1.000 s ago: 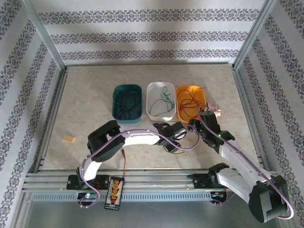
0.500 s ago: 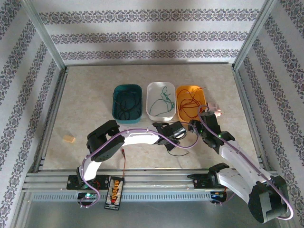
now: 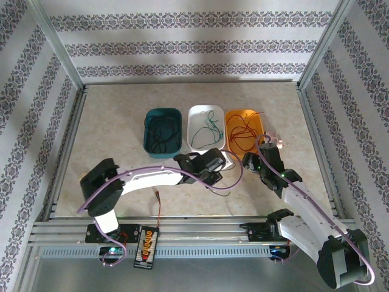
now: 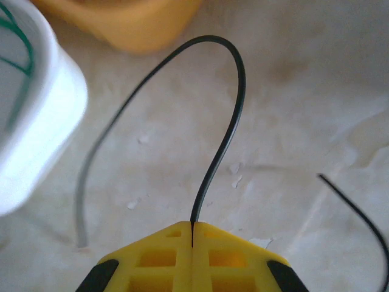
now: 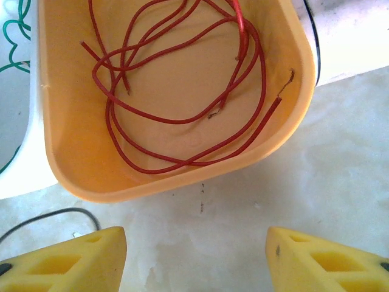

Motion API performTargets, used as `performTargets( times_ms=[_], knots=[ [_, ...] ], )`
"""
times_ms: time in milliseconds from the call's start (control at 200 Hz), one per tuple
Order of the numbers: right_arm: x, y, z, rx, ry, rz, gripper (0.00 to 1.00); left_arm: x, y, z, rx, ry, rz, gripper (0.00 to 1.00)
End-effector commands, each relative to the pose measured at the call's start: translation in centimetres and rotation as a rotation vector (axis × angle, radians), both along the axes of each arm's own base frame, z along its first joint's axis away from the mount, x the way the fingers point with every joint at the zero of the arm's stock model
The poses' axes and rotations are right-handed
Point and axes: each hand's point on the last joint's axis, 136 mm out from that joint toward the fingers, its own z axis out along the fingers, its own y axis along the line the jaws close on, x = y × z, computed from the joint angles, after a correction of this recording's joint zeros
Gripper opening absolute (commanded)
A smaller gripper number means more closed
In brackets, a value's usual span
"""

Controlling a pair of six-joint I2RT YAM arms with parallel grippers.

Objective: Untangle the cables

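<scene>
My left gripper (image 4: 192, 234) is shut on a black cable (image 4: 234, 109), which arches up from between the yellow fingertips and drops toward the table by the white bin. In the top view this gripper (image 3: 220, 165) sits just in front of the white bin (image 3: 192, 146), and the black cable (image 3: 222, 190) trails on the table in front of it. My right gripper (image 5: 194, 255) stands open and holds nothing, low over the table in front of the orange bin (image 5: 182, 182), which holds red cables (image 5: 182, 118). Seen from the top, the right gripper (image 3: 258, 154) is at that bin's near edge.
A teal bin (image 3: 147, 143) with black cables stands left of the white bin, which holds a green cable (image 3: 209, 129). A black board with orange plugs (image 3: 146, 246) lies on the near rail. Metal frame posts border the table on both sides.
The left gripper closed on the black cable, and its wrist moved left toward the white bin with the cable. Its elbow swung out to the left. The right arm stayed put.
</scene>
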Motion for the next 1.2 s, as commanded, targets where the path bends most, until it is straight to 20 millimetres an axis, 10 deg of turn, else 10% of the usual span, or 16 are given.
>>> performTargets(
  times_ms=[0, 315, 530, 810, 1194],
  knots=[
    [-0.4, -0.7, -0.7, -0.004, 0.018, -0.032, 0.62, 0.7, -1.1, 5.4, -0.094, -0.115, -0.037, 0.0],
    [-0.2, -0.4, -0.7, 0.003, 0.023, -0.022, 0.62, 4.0, 2.7, 17.3, -0.277, -0.389, 0.132, 0.0],
    [-0.1, -0.2, -0.5, 0.008, 0.02, -0.015, 0.62, 6.3, 8.3, 21.0, -0.356, -0.446, 0.278, 0.0],
    [0.1, 0.2, -0.6, 0.016, 0.027, 0.004, 0.62, 10.4, 17.4, 18.4, -0.43, -0.349, 0.523, 0.0],
    [0.5, 0.5, 0.0, 0.008, 0.021, 0.024, 0.62, 15.5, 23.5, 7.6, -0.407, -0.118, 0.715, 0.0]
  ],
)
